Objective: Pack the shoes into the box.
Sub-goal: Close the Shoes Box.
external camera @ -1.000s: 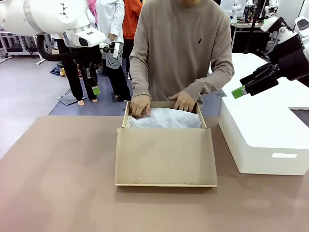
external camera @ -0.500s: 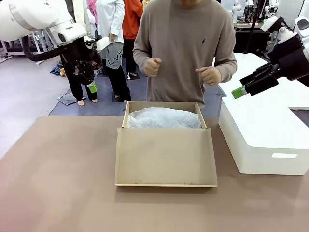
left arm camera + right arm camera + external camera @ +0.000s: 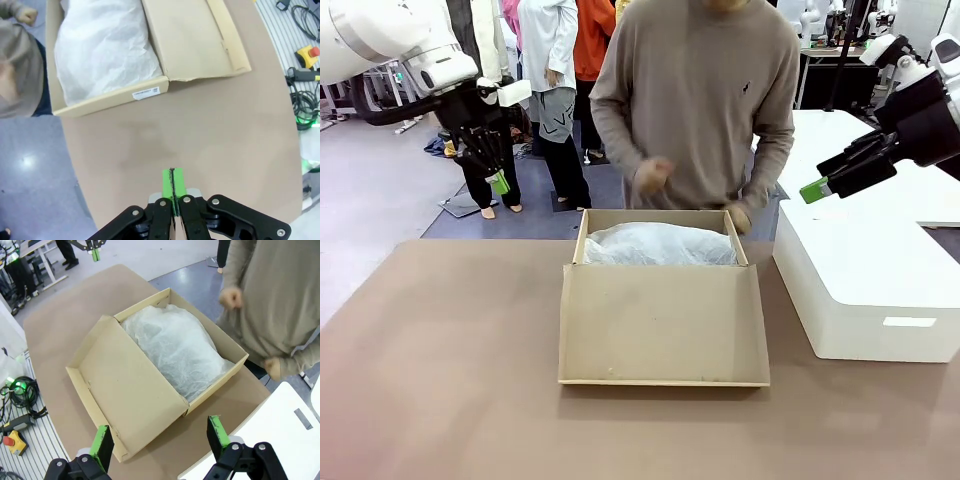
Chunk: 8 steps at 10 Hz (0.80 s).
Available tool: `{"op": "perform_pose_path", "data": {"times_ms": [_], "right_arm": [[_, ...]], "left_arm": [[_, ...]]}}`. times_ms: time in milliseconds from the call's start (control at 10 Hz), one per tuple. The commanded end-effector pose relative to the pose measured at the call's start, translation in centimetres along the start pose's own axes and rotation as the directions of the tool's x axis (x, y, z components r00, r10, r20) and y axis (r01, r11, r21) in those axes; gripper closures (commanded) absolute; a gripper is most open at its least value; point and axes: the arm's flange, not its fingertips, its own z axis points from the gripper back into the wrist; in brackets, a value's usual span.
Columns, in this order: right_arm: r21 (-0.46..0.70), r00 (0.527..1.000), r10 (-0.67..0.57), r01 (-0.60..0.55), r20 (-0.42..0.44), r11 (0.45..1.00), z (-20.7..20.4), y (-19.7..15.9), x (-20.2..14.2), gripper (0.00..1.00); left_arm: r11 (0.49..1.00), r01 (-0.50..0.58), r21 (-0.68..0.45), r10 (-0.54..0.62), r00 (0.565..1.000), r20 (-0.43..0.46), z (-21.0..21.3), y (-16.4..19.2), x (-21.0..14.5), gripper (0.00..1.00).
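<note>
Shoebox [image 3: 579,240], one, tan cardboard, sits at mid-table with its tray on the far side and its one hinged lid [image 3: 663,325] lying open and flat on the side toward me. One mound of crinkled white tissue paper [image 3: 660,245] fills the tray; whatever lies beneath it is hidden. One white label [image 3: 149,92] on the tray's end wall carries a barcode and print too small to read.

One person stands just behind the tray, with two hands in view: a raised fist [image 3: 655,175] at belly height and a lower hand [image 3: 738,218] close to the tray's far right corner. One small dark emblem [image 3: 748,88] marks the sweater; I cannot read it.

One larger white box [image 3: 865,290] rests on the table [image 3: 440,350] to the right of the shoebox and apart from it. It bears one blank-looking white tag [image 3: 909,322] on its near wall.

My left gripper [image 3: 498,183] hangs above the table's far left edge, its green pads pressed together on nothing. My right gripper [image 3: 813,190] hovers above the white box, its fingers spread wide and empty.
</note>
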Motion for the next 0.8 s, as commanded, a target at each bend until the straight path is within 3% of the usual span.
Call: {"op": "perform_pose_path", "data": {"times_ms": [0,300,700], "right_arm": [[0.000,1.000,-0.001,0.001,0.004,1.000,0.0,-0.1,0.0,0.00],[0.000,1.000,-0.001,0.001,0.004,1.000,0.0,-0.1,0.0,0.00],[0.000,1.000,-0.001,0.001,0.004,1.000,0.0,-0.1,0.0,0.00]], "left_arm": [[1.000,0.028,0.004,-0.028,1.000,0.000,0.2,-0.4,0.3,1.00],[1.000,0.012,-0.001,-0.012,1.000,0.000,-0.1,-0.1,0.5,1.00],[0.999,0.017,-0.041,-0.011,0.992,0.122,-5.9,0.2,-2.3,1.00]]}}
